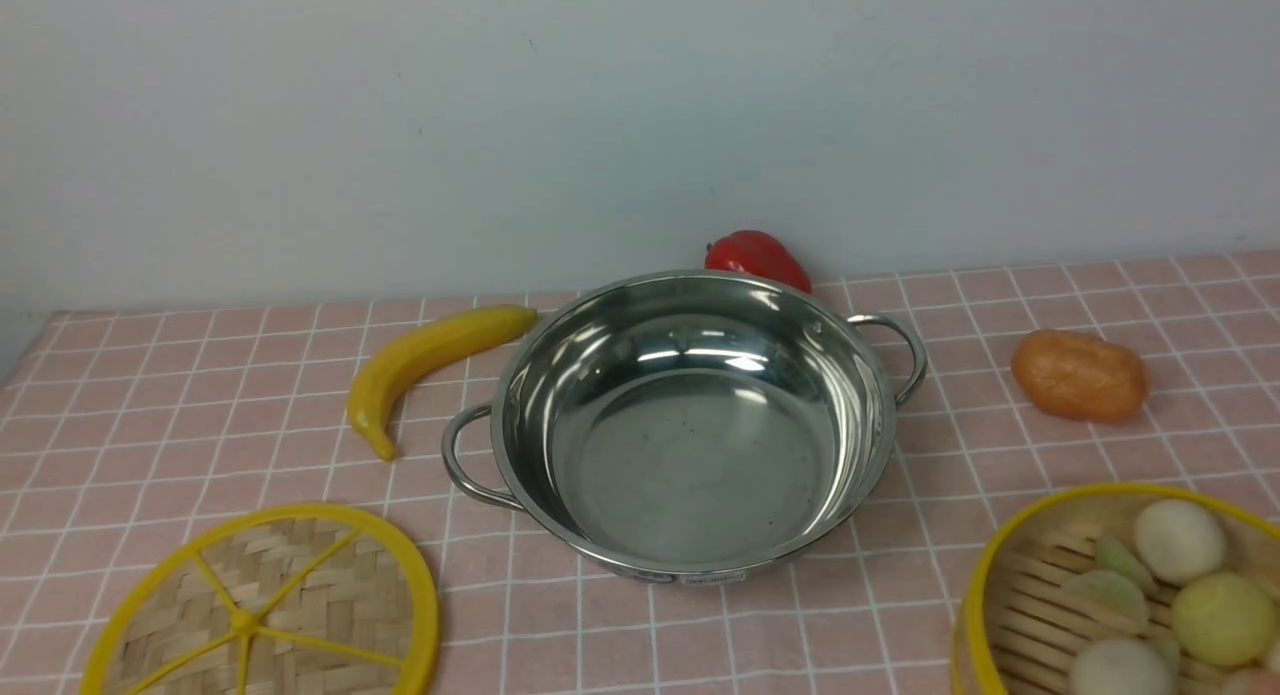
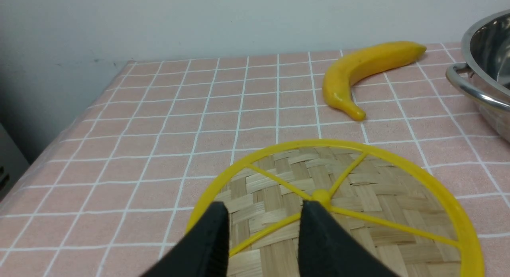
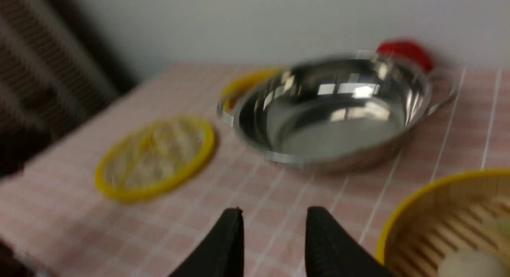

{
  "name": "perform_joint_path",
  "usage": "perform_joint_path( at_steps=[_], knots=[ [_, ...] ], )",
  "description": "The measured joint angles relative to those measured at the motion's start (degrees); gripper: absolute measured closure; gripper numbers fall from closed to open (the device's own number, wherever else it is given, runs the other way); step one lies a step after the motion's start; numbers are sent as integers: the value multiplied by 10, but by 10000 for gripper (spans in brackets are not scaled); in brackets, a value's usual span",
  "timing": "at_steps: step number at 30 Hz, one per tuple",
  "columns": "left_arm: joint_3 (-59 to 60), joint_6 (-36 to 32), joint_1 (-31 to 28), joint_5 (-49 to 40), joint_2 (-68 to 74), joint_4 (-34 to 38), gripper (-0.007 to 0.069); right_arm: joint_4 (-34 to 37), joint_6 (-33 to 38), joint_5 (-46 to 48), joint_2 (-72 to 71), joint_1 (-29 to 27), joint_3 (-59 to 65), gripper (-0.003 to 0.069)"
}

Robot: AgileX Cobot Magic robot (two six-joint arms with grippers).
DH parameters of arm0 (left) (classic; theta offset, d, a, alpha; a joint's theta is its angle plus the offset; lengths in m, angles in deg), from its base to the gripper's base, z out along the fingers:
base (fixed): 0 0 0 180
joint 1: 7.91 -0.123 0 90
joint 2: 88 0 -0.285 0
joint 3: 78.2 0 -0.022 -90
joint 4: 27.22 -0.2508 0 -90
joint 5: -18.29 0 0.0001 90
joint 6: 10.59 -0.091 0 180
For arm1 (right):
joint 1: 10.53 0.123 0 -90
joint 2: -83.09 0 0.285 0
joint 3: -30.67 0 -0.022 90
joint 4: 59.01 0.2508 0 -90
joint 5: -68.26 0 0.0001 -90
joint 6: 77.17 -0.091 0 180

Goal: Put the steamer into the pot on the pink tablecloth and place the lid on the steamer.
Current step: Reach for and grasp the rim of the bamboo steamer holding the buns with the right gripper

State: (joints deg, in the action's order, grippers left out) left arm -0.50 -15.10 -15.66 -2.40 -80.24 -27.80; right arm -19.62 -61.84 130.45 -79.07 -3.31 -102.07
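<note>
The shiny pot [image 1: 690, 425] stands empty in the middle of the pink tablecloth [image 1: 200, 415]. The lid [image 1: 270, 610] lies flat at the front left. The steamer [image 1: 1120, 595], holding several round dumplings, sits at the front right, cut off by the frame edge. Neither gripper shows in the front view. In the left wrist view my left gripper [image 2: 263, 213] is open and empty above the lid [image 2: 338, 205], near its hub. In the blurred right wrist view my right gripper [image 3: 273, 219] is open and empty over the cloth, beside the steamer [image 3: 450, 217] and short of the pot [image 3: 334, 109].
A yellow banana [image 1: 425, 360] lies left of the pot. A red pepper [image 1: 760, 257] sits behind the pot by the wall. An orange-brown bun [image 1: 1080, 375] lies to the right. The table's left edge shows in the left wrist view [image 2: 48, 149].
</note>
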Motion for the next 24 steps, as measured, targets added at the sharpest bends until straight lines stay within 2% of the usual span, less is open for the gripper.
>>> perform_joint_path(
  at_steps=[4, 7, 8, 11, 15, 16, 18, 19, 21, 24],
  knots=[
    [0, 0, 0, 0, 0, 0, 382, -51, 71, 70, 116, 1, -34, 419],
    [0, 0, 0, 0, 0, 0, 382, -84, 117, 76, 200, 1, -42, 419],
    [0, 0, 0, 0, 0, 0, 382, -105, 144, 74, 267, 1, -45, 419],
    [0, 0, 0, 0, 0, 0, 382, -131, 168, 53, 359, 8, -53, 419],
    [0, 0, 0, 0, 0, 0, 382, -154, 156, 28, 450, 54, -73, 419],
    [0, 0, 0, 0, 0, 0, 382, -176, 133, 11, 493, 91, -83, 418],
    [0, 0, 0, 0, 0, 0, 382, -217, 93, -9, 536, 129, -93, 411],
    [0, 0, 0, 0, 0, 0, 382, -222, 83, -11, 541, 134, -94, 410],
    [0, 0, 0, 0, 0, 0, 382, -278, 26, -23, 594, 178, -105, 392],
    [0, 0, 0, 0, 0, 0, 382, -328, -22, -32, 655, 223, -116, 362]
  ],
)
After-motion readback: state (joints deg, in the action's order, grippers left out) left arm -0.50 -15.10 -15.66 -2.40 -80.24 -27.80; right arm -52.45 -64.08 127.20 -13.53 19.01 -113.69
